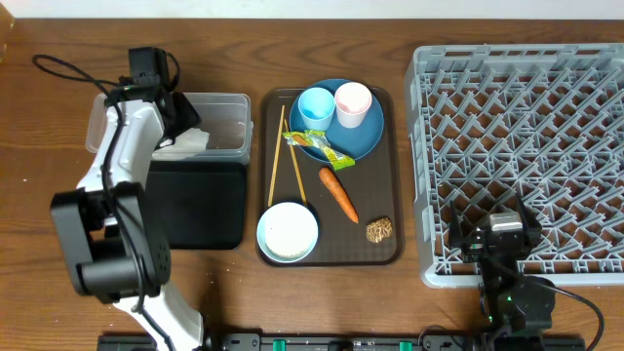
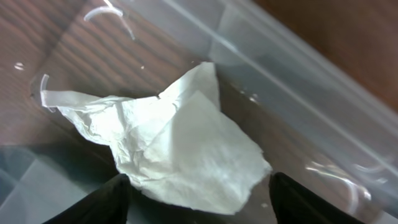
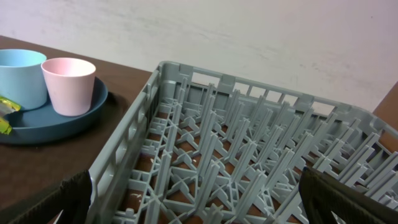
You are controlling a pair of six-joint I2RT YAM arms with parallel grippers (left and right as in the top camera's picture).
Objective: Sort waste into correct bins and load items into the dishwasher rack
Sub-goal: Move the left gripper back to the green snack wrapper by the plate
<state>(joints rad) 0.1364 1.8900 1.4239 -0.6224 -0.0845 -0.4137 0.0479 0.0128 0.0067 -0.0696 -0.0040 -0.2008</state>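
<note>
While the left gripper [image 2: 196, 202] hangs inside the clear plastic tub [image 1: 222, 105], its 2 fingers [image 2: 115, 200] stand wide apart with nothing held. The crumpled white napkin [image 2: 180, 152] lies on the tub floor just below and between them. A shallow black tray [image 1: 200, 205] sits against the tub's near side.

On the dark brown serving tray [image 1: 390, 185], the round blue plate [image 1: 363, 136] carries the light-blue cup [image 1: 315, 105] and the pale pink cup [image 1: 352, 101] side by side. The green-yellow snack wrapper [image 1: 322, 146] lies across the plate's near rim. The pair of wooden chopsticks [image 1: 276, 161] runs along the tray's left edge, ending by the white-inside bowl [image 1: 288, 232]. The orange carrot [image 1: 338, 193] lies in the middle of the tray, and the brown lumpy food piece [image 1: 379, 230] sits at the near right corner.

The right gripper [image 1: 497, 234] hovers over the near left corner of the grey dishwasher rack [image 1: 526, 127], its fingers spread apart and empty.
</note>
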